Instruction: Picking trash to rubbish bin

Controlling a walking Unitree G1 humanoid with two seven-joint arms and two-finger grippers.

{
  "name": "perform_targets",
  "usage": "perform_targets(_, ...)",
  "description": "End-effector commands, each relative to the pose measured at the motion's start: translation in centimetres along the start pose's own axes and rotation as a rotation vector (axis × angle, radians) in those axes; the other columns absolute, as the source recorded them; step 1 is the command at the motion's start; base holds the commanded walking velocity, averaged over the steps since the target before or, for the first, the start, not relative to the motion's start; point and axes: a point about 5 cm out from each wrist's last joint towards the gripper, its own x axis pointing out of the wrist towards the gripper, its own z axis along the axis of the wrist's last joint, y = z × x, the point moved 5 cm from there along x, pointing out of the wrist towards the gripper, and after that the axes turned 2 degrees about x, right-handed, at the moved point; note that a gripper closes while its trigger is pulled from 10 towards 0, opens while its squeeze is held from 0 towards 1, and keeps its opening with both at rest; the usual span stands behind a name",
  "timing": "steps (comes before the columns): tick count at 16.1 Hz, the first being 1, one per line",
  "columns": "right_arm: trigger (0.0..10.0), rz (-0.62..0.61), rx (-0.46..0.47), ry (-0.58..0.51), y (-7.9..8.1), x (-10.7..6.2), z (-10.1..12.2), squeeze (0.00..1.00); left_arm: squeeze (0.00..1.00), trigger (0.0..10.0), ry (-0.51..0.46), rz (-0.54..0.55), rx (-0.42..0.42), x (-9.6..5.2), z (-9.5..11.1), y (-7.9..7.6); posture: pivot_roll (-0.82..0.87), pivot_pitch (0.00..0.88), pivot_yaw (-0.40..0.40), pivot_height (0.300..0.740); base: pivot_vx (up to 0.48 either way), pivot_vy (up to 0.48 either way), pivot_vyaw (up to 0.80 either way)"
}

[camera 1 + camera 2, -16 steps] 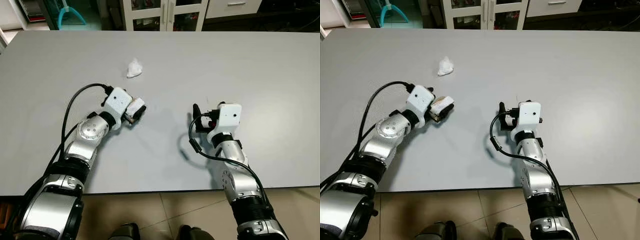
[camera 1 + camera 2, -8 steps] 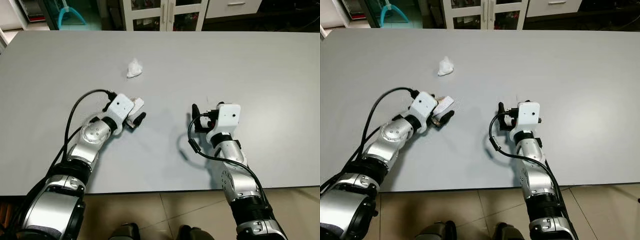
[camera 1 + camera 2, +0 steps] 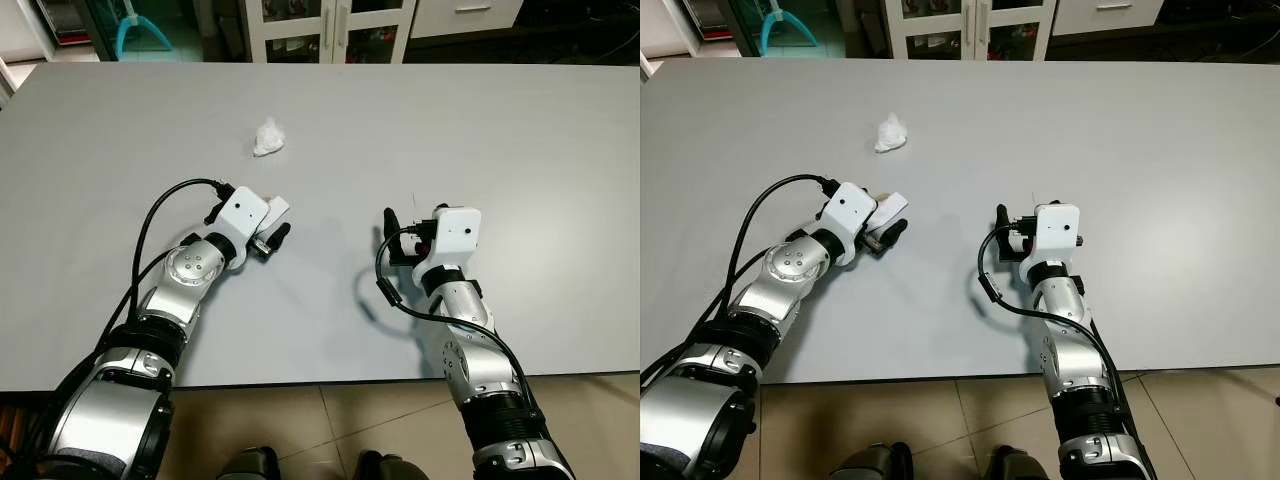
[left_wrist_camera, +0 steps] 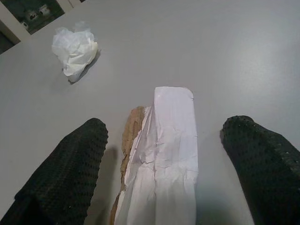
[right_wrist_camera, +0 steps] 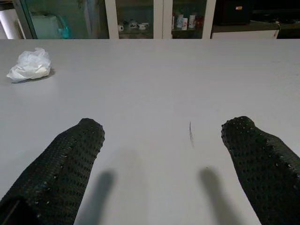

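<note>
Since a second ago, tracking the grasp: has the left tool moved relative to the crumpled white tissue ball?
No. The left tool has opened around the flat white paper wrapper and sits about as far from the crumpled white tissue ball as before.

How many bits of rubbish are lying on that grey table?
2. A crumpled white tissue lies farther up the table; a flat torn paper wrapper lies between the open fingers of the left gripper.

Grey table [image 3: 520, 140]; white glass-door cabinet [image 3: 330, 25] behind; beige tiled floor [image 3: 330, 420].
</note>
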Motion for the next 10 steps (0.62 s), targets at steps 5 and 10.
perform_targets(5,10.0,0.003,0.001,0.013,-0.1,-0.18,-0.27,0.0,0.0,0.0,0.069,-0.039,-0.017,-0.11,-1.65,-1.23,0.0,0.162,0.006,0.74,0.0,0.0,0.0)
perform_targets(10,10.0,0.004,0.001,0.014,-0.11,-0.12,-0.23,0.0,0.0,0.0,0.058,-0.052,-0.022,-0.04,-1.33,-1.42,0.0,0.164,0.005,0.74,0.0,0.0,0.0)
